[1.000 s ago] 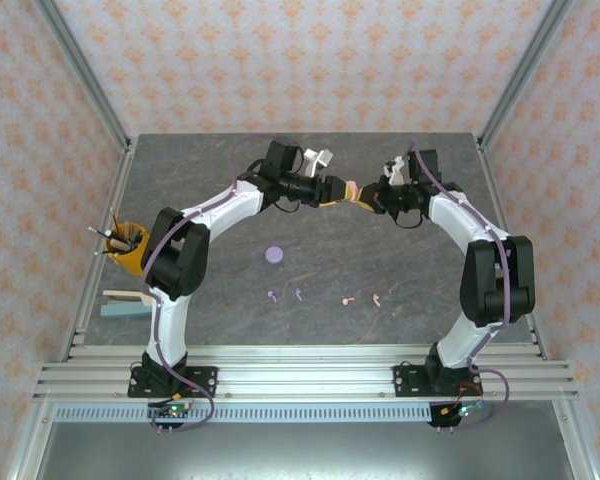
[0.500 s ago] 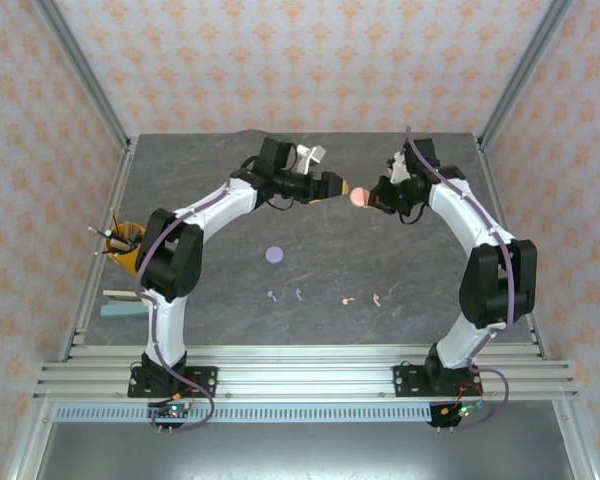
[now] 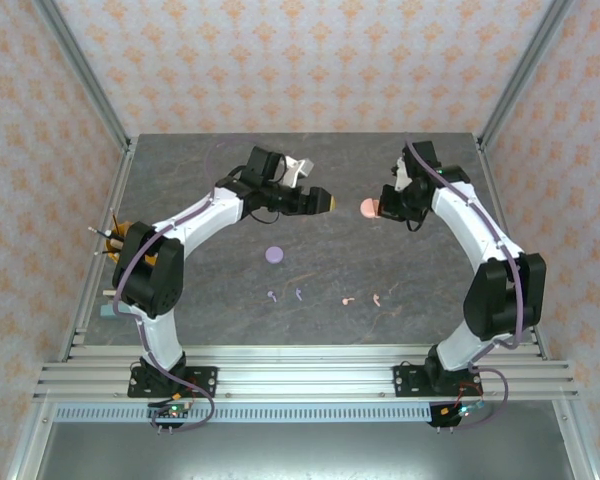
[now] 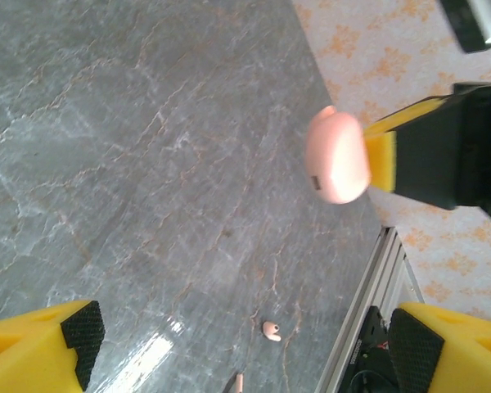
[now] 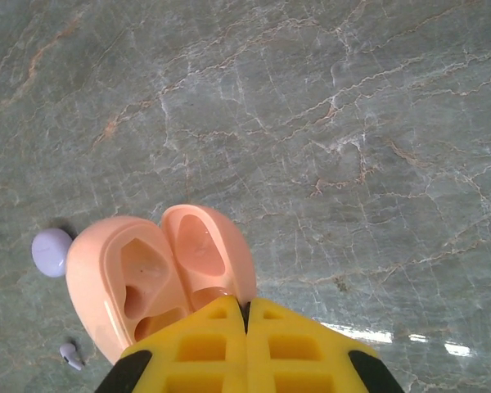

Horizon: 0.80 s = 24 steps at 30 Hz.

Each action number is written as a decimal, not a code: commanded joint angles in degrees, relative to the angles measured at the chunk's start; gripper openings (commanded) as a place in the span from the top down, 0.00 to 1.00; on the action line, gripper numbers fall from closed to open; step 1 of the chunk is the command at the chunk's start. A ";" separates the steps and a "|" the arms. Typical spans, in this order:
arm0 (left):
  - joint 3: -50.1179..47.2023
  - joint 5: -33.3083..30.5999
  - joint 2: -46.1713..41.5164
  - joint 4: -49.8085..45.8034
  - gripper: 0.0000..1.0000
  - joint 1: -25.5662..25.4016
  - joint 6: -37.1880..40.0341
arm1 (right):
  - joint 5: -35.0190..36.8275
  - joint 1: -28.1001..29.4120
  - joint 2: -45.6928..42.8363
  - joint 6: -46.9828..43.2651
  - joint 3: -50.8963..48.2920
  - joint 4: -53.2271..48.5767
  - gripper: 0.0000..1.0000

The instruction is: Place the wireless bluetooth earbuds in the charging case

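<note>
Charging case [image 5: 159, 270], open in right wrist view, clamped in right fingers [image 5: 200, 348]; left fingers [image 4: 24, 348] wide; 4 earbuds [image 3: 377, 298] from above.

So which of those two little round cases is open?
The pink case, pinched in the right gripper: its lid is swung back, showing the hollows inside. The purple case lies shut on the table.
</note>
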 commanded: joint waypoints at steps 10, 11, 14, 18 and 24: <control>18.37 14.25 10.70 -25.89 0.14 0.12 21.15 | -4.54 4.20 0.45 -16.38 6.05 -4.78 1.00; 20.74 15.90 12.24 -29.13 0.14 0.22 23.35 | -4.98 4.14 1.00 -17.36 7.01 -5.07 1.00; 28.70 20.04 17.24 -39.87 0.16 0.21 29.86 | -6.12 4.15 3.67 -19.81 10.60 -6.56 1.00; 33.94 21.04 20.68 -43.83 0.16 0.28 32.27 | -7.20 4.18 8.62 -22.20 15.80 -9.48 1.00; 39.64 20.66 25.39 -43.79 0.19 1.07 30.53 | -6.76 4.20 13.93 -23.51 19.67 -9.81 1.00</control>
